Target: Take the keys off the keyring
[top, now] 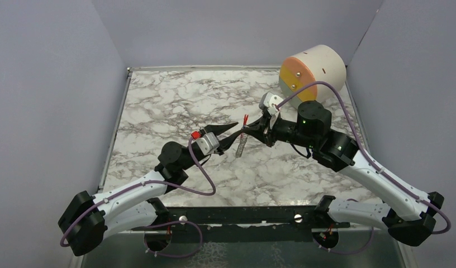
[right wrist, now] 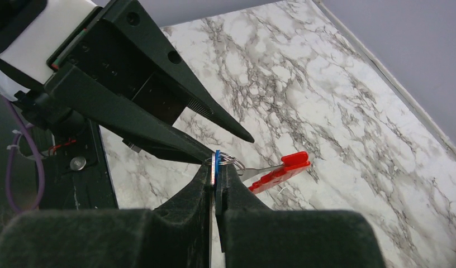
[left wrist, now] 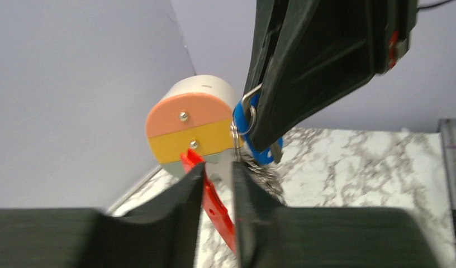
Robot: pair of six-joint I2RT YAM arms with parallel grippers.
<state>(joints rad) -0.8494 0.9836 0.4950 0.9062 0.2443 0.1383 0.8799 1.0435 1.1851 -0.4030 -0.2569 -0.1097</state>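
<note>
The right tool (right wrist: 216,174) is clenched on the blue key (right wrist: 216,159) and holds the bunch of keys (top: 242,144) above the desk (top: 158,106). The left tool (left wrist: 217,167) is released, its 2 fingers a little apart. The red keyring (left wrist: 212,204) shows between them.

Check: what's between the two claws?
Top view: the red keyring stands between left claw and right claw, with a silver coil dangling below it. Right claw pinches the blue-headed key.

Soft even light, faint shadows, wrist-cam fg blurred
</note>
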